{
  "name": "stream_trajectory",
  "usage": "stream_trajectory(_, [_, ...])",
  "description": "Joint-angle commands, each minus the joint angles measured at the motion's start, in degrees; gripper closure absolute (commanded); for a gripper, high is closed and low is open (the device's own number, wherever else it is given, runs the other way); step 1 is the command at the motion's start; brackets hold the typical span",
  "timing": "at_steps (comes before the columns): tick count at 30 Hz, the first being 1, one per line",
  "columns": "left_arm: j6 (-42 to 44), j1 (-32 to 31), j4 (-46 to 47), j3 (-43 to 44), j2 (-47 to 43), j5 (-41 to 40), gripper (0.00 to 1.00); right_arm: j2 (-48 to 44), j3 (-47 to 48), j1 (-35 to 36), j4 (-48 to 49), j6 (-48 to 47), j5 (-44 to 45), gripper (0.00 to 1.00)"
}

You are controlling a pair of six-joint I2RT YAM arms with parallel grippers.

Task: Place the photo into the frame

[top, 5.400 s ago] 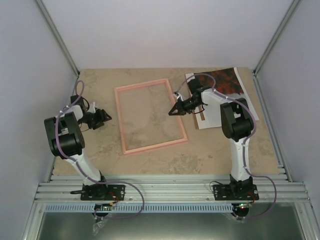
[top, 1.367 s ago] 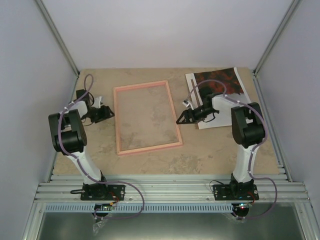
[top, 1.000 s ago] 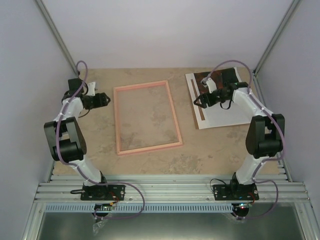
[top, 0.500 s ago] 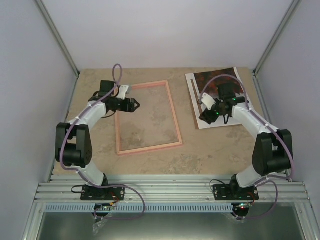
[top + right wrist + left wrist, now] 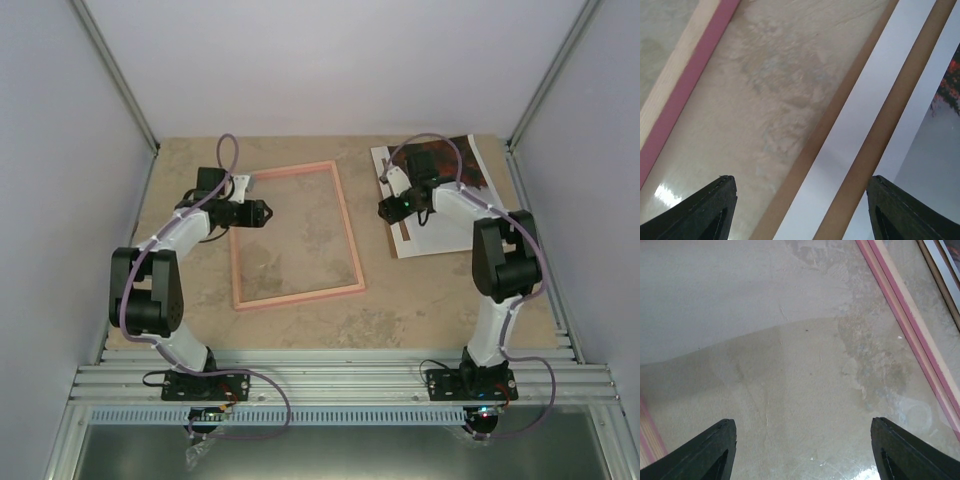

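The pink frame (image 5: pixel 300 296) lies flat at the table's middle, empty inside. The photo (image 5: pixel 462 165), dark red print up, lies at the back right on a stack with white sheets and a brown backing board (image 5: pixel 403 238). My left gripper (image 5: pixel 266 212) hovers open inside the frame's upper left; its wrist view shows the gripper (image 5: pixel 802 455) over bare table, with a frame rail (image 5: pixel 910 325) to the right. My right gripper (image 5: pixel 384 210) is open above the stack's left edge. In its wrist view the gripper (image 5: pixel 802 210) spans two brown strips (image 5: pixel 900 100), and the photo (image 5: pixel 950 80) shows at the right edge.
Grey walls with metal posts close in the table on the left, back and right. An aluminium rail (image 5: pixel 340 382) carries both arm bases at the near edge. The frame rail (image 5: pixel 695 65) shows in the right wrist view, left of the stack.
My left arm swung right, from beside the frame to over its upper left part. My right gripper moved right over the stack, then moved back left to its left edge. The left gripper stayed open; the right one opened.
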Motion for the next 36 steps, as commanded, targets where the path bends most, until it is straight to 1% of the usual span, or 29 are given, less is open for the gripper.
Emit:
stream_trajectory(1, [-0.27, -0.01, 0.45, -0.09, -2.58, -1.68, 0.25, 5.91, 5.57, -0.02, 1.72, 7.17, 3.11, 0.27])
stream_trajectory(6, [-0.89, -0.02, 0.31, 0.01, -2.91, -2.48, 0.25, 12.58, 12.94, -0.1, -0.55, 10.34, 6.66, 0.27])
stream_trajectory(12, [-1.22, -0.02, 0.27, 0.37, -2.78, -3.41, 0.24, 16.67, 16.48, -0.04, -0.65, 11.0, 7.0, 0.27])
stream_trajectory(15, [-1.65, -0.01, 0.47, 0.49, -2.47, -3.6, 0.24, 17.73, 16.53, -0.1, -0.45, 11.44, 7.04, 0.28])
stream_trajectory(18, [-2.09, -0.06, 0.6, 0.69, -1.99, -3.66, 0.24, 18.71, 16.96, -0.03, -0.35, 12.55, 6.25, 0.32])
stream_trajectory(21, [-2.16, -0.01, 0.47, 0.97, -1.64, -3.8, 0.24, 19.81, 17.41, -0.02, -0.47, 12.99, 6.22, 0.34])
stream_trajectory(28, [-1.91, -0.01, -0.11, 1.43, -1.69, -4.27, 0.24, 20.32, 17.19, -0.02, -0.75, 14.97, 5.65, 0.53])
stream_trajectory(32, [-1.95, -0.08, -0.22, 1.44, -1.51, -4.34, 0.24, 19.47, 17.51, -0.02, -1.06, 15.48, 5.8, 0.56])
stream_trajectory(36, [-1.97, -0.01, -0.3, 1.78, -1.03, -4.38, 0.25, 17.82, 18.14, -0.02, -1.59, 16.04, 4.49, 0.61])
